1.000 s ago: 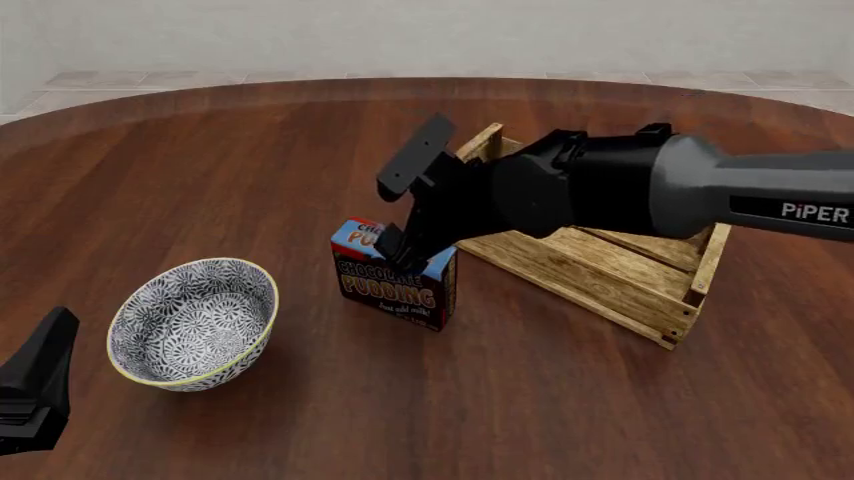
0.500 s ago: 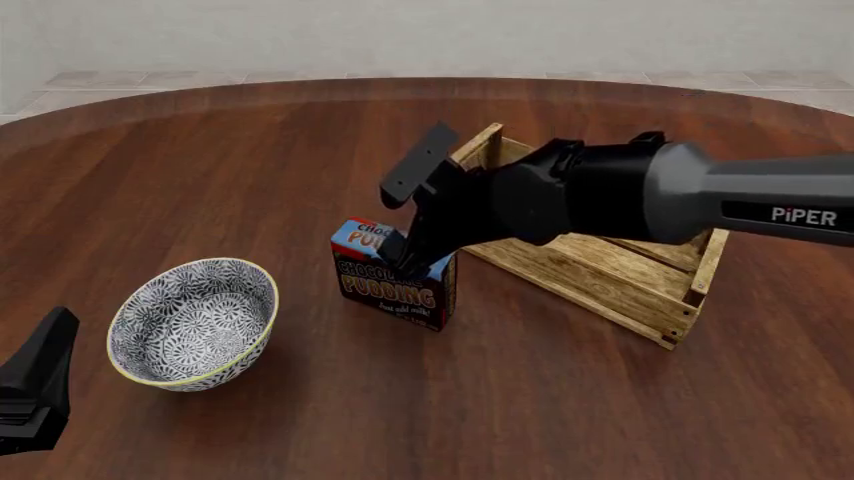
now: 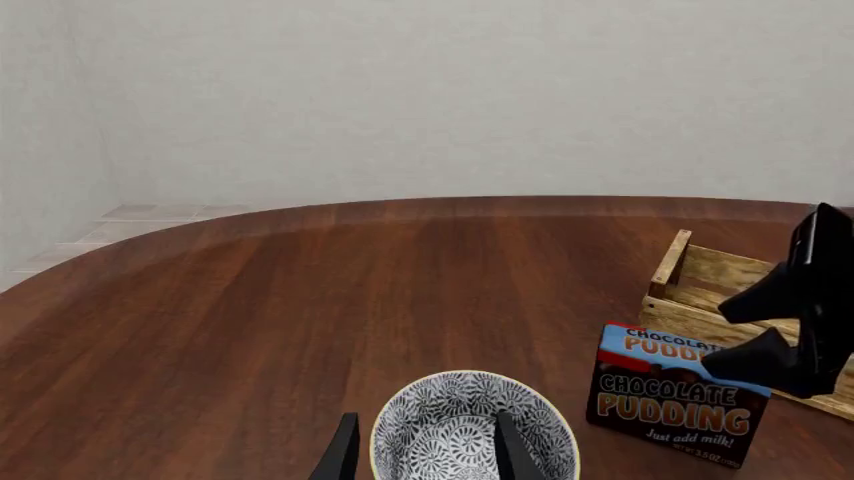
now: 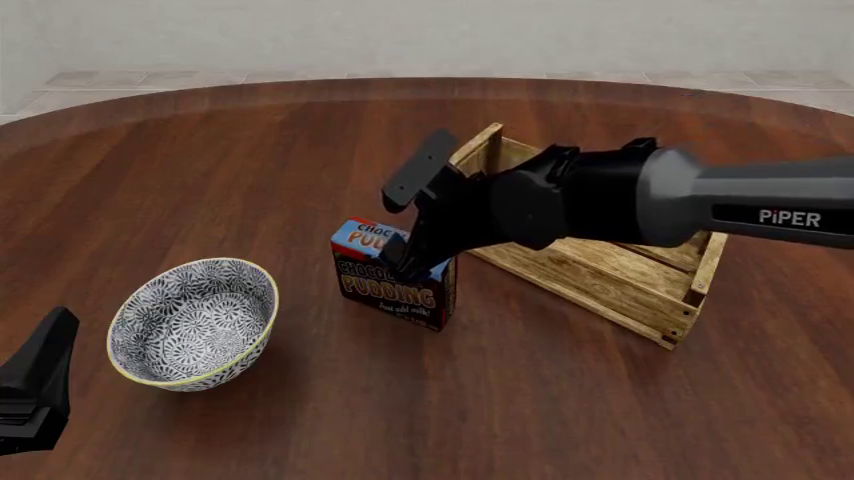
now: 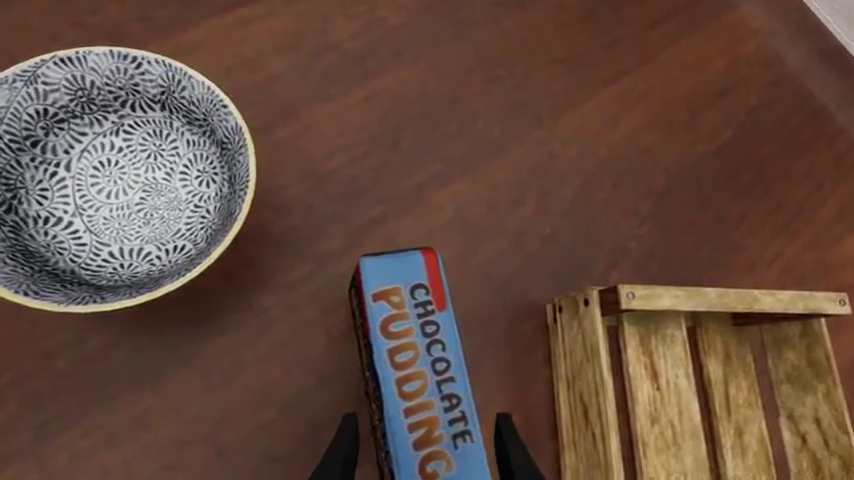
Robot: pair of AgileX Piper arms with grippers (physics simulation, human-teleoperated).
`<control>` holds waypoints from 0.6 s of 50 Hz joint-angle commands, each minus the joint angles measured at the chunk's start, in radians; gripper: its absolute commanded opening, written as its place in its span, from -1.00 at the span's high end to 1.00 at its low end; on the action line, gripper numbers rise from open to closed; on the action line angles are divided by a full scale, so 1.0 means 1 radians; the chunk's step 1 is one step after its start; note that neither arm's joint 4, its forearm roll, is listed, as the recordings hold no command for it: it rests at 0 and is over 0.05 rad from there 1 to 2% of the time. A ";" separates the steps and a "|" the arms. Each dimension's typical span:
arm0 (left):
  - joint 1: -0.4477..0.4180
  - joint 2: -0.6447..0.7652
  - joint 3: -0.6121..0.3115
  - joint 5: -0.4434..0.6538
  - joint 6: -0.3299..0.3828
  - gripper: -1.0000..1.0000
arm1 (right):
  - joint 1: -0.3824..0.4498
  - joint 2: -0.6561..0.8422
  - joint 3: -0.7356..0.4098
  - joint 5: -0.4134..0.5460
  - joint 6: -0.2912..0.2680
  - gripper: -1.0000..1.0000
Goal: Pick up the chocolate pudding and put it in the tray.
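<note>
Front view: my right arm reaches in over the tray and tips down onto the chocolate pudding.

I see the right gripper spread wide: one finger is at one side of the carton's top, the other is at the opposite side, so nothing is clamped. In the right wrist view the fingertips straddle the carton's blue top face, one to each side, with a gap showing. The chocolate pudding stands upright on the table, just beside the tray's near corner, with the bowl well apart on its far side from the tray. My left gripper hangs low beside the bowl, fingers parted, holding nothing.
</note>
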 commanded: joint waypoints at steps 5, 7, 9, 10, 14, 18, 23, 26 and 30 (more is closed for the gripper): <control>0.000 0.000 0.000 0.000 0.000 -1.00 | -0.008 0.014 -0.001 0.000 -0.005 -1.00; 0.000 0.000 0.000 0.000 0.000 -1.00 | -0.008 0.013 -0.001 0.001 -0.007 -1.00; 0.000 0.000 0.000 0.000 0.000 -1.00 | -0.008 0.012 -0.002 0.002 -0.005 -1.00; 0.000 0.000 0.000 0.000 0.000 -1.00 | -0.009 0.012 -0.002 0.002 -0.008 -1.00; 0.000 0.000 0.000 0.000 0.000 -1.00 | -0.012 0.014 -0.003 0.003 -0.009 -1.00; 0.000 0.000 0.000 0.000 0.000 -1.00 | -0.013 0.017 -0.001 -0.001 -0.008 -1.00; 0.000 0.000 0.000 0.000 0.000 -1.00 | -0.013 0.023 0.000 -0.004 -0.006 -1.00; 0.000 0.000 0.000 0.000 0.000 -1.00 | -0.014 0.025 0.000 -0.004 -0.005 -1.00; 0.000 0.000 0.000 0.000 0.000 -1.00 | -0.014 0.028 -0.002 -0.004 -0.004 -1.00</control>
